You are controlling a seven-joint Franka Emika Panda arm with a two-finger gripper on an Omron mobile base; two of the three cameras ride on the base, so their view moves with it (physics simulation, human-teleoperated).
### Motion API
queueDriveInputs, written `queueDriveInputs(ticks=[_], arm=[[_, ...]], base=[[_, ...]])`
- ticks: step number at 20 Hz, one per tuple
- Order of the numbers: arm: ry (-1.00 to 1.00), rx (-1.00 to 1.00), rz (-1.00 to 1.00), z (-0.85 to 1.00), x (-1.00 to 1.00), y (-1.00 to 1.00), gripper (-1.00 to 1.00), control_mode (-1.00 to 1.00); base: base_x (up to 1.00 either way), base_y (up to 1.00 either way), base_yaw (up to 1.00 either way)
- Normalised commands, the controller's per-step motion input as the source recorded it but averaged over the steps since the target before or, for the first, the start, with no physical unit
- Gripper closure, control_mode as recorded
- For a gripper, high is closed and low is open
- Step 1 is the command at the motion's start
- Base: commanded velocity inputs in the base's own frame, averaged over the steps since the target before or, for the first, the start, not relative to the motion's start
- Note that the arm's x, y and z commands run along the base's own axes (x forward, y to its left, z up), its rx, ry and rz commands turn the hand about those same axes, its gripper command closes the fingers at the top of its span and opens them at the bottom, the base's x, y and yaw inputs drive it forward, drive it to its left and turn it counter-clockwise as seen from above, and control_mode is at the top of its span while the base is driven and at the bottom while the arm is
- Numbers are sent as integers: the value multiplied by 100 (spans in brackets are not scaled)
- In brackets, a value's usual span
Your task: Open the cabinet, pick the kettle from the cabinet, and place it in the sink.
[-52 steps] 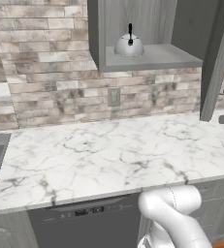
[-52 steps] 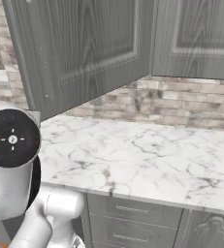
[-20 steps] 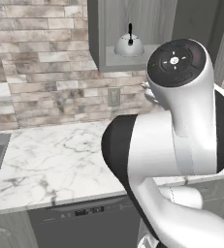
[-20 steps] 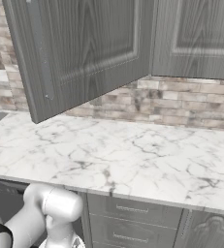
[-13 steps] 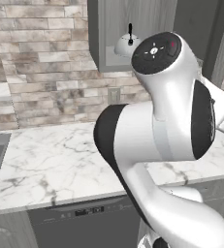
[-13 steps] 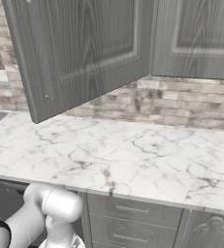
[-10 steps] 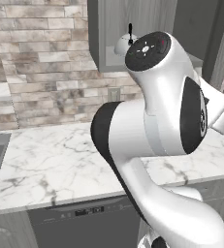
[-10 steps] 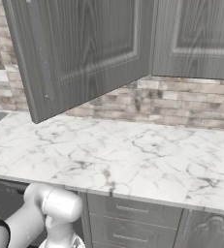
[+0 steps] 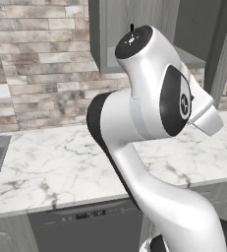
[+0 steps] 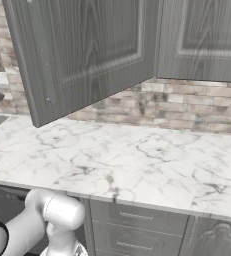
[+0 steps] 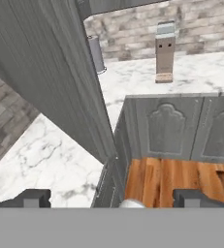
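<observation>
Standing ajar above the worktop [image 10: 137, 155], the cabinet [image 10: 92, 50] door hangs open; the gripper [image 11: 112, 197] (fingers spread wide) grasps nothing.

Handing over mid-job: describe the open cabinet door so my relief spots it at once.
Above the white marble counter hang grey wood-grain wall cabinets with recessed-panel doors. The open door is the left one, swung out over the counter; its right neighbour sits shut.

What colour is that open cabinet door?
The cabinet door is grey with a wood-grain pattern, clearest in the right base view.
</observation>
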Motion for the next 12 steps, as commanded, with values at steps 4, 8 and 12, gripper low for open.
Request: queueDriveInputs(ticks=[4,8,12], arm=[[-25,6,-3,-7,4,-14,-100,-100],[-31,0,0,-12,16,-1,-100,-100],[-28,0,0,-10,25,0,-100,-100]], base=[[0,0,0],[0,0,0],[0,0,0]])
